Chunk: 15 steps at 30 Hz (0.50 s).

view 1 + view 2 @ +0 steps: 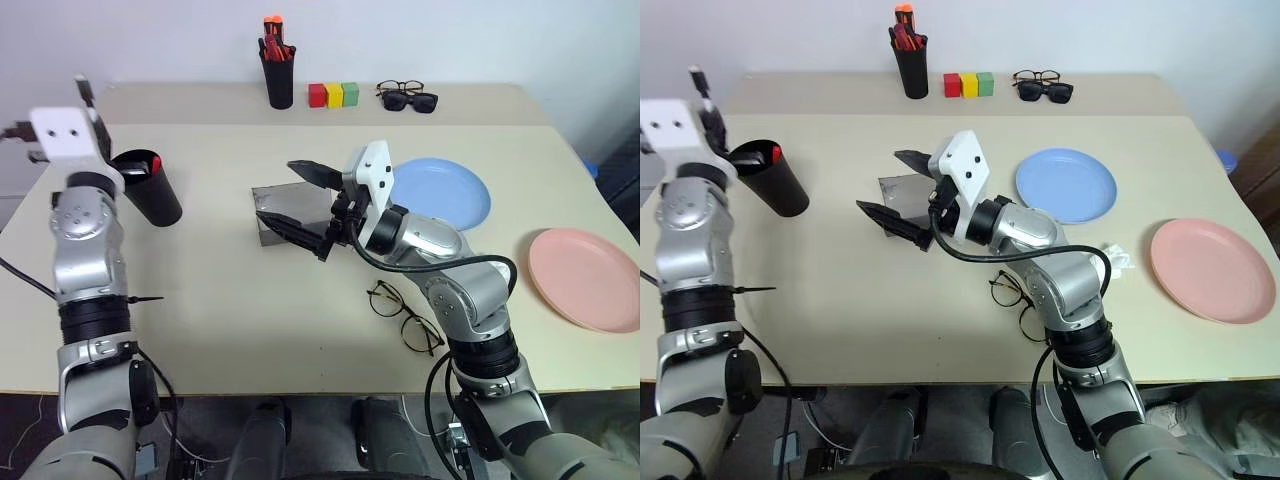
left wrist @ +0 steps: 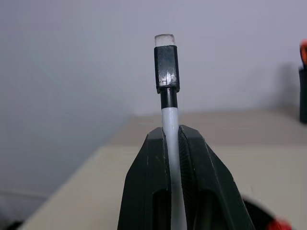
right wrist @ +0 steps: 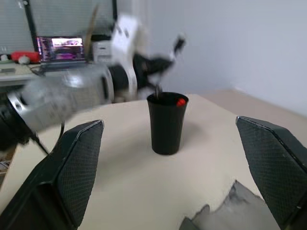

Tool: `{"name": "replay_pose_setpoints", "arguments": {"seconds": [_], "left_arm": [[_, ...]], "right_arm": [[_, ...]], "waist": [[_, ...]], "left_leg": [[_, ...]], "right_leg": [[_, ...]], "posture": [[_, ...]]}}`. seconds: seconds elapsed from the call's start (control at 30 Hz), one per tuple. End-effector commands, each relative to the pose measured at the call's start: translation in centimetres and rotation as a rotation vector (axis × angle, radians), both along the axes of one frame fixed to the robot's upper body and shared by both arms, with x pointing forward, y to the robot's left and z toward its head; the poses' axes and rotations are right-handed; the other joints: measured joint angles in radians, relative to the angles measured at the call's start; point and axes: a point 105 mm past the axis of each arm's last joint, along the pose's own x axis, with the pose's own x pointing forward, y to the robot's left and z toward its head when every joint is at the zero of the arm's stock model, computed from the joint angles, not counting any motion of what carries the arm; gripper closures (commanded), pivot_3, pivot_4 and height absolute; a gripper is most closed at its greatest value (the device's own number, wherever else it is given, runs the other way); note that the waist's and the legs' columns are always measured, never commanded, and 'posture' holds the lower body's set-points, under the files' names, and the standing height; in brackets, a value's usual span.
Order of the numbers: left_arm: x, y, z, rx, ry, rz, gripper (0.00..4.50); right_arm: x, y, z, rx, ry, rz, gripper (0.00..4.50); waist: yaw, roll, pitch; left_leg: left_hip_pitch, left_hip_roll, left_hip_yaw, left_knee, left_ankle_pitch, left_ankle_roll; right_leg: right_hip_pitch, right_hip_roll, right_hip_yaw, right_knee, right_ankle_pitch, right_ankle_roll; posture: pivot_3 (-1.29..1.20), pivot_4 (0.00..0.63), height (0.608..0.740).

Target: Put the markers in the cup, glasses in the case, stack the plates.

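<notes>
Pale walls are backing a wide beige table, and the black cup is standing toward its left side with a red-capped marker already poking out of its mouth. Just beside and above the cup, the left gripper is holding its fingers pinched tight on the white marker, whose black cap is pointing up past the fingertips. Right of the cup, near the table's middle, the right gripper is hanging with its fingers spread wide and gripping nothing, over the grey case, which is lying open. Further right of the cup, the glasses are resting on the table nearer the front edge, the blue plate is sitting behind them, and the pink plate is lying well apart at the far right, so the plates are not yet stacked. The step in hand seems to be dropping this second marker into the cup: doing it well likely means bringing the marker's lower end squarely over the cup's mouth, clear of the marker already inside, keeping it near upright, and letting go only once the tip is inside the rim, without nudging the light cup.
</notes>
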Motion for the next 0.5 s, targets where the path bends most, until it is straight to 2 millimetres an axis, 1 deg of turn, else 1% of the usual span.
{"name": "replay_pose_setpoints", "arguments": {"seconds": [0.03, 0.1, 0.17, 0.2, 0.23, 0.27, 0.33, 0.37, 0.4, 0.43, 0.47, 0.5], "left_arm": [[-0.1, -0.4, 1.1, 0.015, -0.059, -0.021, 4.47], [0.1, -0.4, 0.4, 0.001, -0.041, -0.023, 4.47], [0.2, -0.1, -0.1, -0.015, -0.026, -0.010, 3.69], [0.2, -0.1, -0.1, -0.017, -0.027, -0.010, 3.41], [0.2, -0.1, 0.0, -0.010, -0.033, -0.013, 2.92], [0.0, -0.4, 0.8, -0.021, -0.070, -0.032, 2.52], [-0.3, -0.9, 2.1, -0.033, -0.130, -0.064, 2.52], [-0.4, -2.1, 3.6, -0.018, -0.174, -0.130, 2.52], [-0.5, -3.4, 4.6, -0.005, -0.201, -0.204, 2.52], [-0.7, -4.4, 5.2, 0.005, -0.217, -0.255, 2.52], [-0.6, -6.1, 5.6, 0.002, -0.208, -0.358, 2.52], [-0.6, -7.8, 5.5, 0.018, -0.178, -0.447, 2.25]], "right_arm": [[-0.4, 0.1, 1.1, 0.028, -0.044, 0.020, 0.00], [-0.4, 0.1, 1.0, 0.026, -0.044, 0.019, 0.00], [-0.4, 0.0, 1.0, 0.024, -0.045, 0.016, 0.00], [-0.4, 0.0, 1.0, 0.023, -0.046, 0.014, 0.00], [-0.4, -0.1, 1.0, 0.022, -0.046, 0.011, 0.00], [-0.4, -0.3, 1.0, 0.017, -0.050, 0.003, 0.00], [-0.3, -0.6, 1.0, 0.011, -0.055, -0.010, 0.00], [0.0, -1.2, 1.0, -0.001, -0.060, -0.030, 0.00], [0.2, -1.7, 1.0, -0.011, -0.065, -0.045, 0.00], [0.3, -2.1, 1.0, -0.019, -0.068, -0.055, 0.00], [0.5, -2.6, 1.0, -0.032, -0.072, -0.070, 0.00], [0.6, -3.1, 0.9, -0.044, -0.076, -0.083, 0.00]], "waist": [[0.000, 0.000, 0.000], [-0.001, 0.000, 0.000], [-0.002, 0.000, 0.000], [-0.002, 0.000, 0.000], [-0.002, 0.000, 0.000], [-0.001, 0.000, 0.000], [0.000, 0.000, 0.000], [0.000, 0.000, 0.000], [0.001, 0.000, 0.000], [0.003, 0.000, 0.000], [0.004, 0.000, 0.000], [0.004, 0.000, 0.000]], "left_leg": [[0.000, 0.000, 0.000, 0.000, 0.000, 0.000], [0.000, 0.000, 0.000, 0.000, 0.000, 0.000], [0.000, 0.000, 0.000, 0.000, 0.000, 0.000], [0.000, 0.000, 0.000, 0.000, 0.000, 0.000], [0.000, 0.000, 0.000, 0.000, 0.000, 0.000], [0.000, 0.000, 0.000, 0.000, 0.000, 0.000], [0.000, 0.000, 0.000, 0.000, 0.000, 0.000], [0.000, 0.000, 0.000, 0.000, 0.000, 0.000], [0.000, 0.000, 0.000, 0.000, 0.000, 0.000], [0.000, 0.000, 0.000, 0.000, 0.000, 0.000], [0.000, 0.000, 0.000, 0.000, 0.000, 0.000], [-0.001, 0.000, 0.000, 0.000, 0.000, 0.000]], "right_leg": [[0.000, 0.000, 0.000, 0.000, 0.000, 0.000], [0.000, 0.000, 0.000, 0.000, 0.000, 0.000], [0.000, 0.000, 0.000, 0.000, 0.000, 0.000], [0.000, 0.000, 0.000, 0.000, 0.000, 0.000], [0.000, 0.000, 0.000, 0.000, 0.000, 0.000], [0.000, 0.000, 0.000, 0.000, 0.000, 0.000], [0.000, 0.000, 0.000, 0.000, 0.000, 0.000], [0.000, 0.000, 0.000, 0.000, 0.000, 0.000], [0.000, 0.000, 0.000, 0.000, 0.000, 0.000], [0.000, 0.000, 0.000, 0.000, 0.000, 0.000], [0.000, 0.000, 0.000, 0.000, 0.000, 0.000], [0.000, 0.000, 0.000, 0.000, 0.000, 0.000]], "posture": [[0.00, 0.150, 0.740], [0.00, 0.150, 0.740], [0.00, 0.150, 0.740], [0.00, 0.150, 0.740], [0.00, 0.150, 0.740], [0.00, 0.150, 0.740], [0.00, 0.150, 0.740], [0.00, 0.150, 0.740], [0.00, 0.150, 0.740], [0.00, 0.150, 0.740], [0.00, 0.150, 0.740], [0.00, 0.150, 0.740]]}}
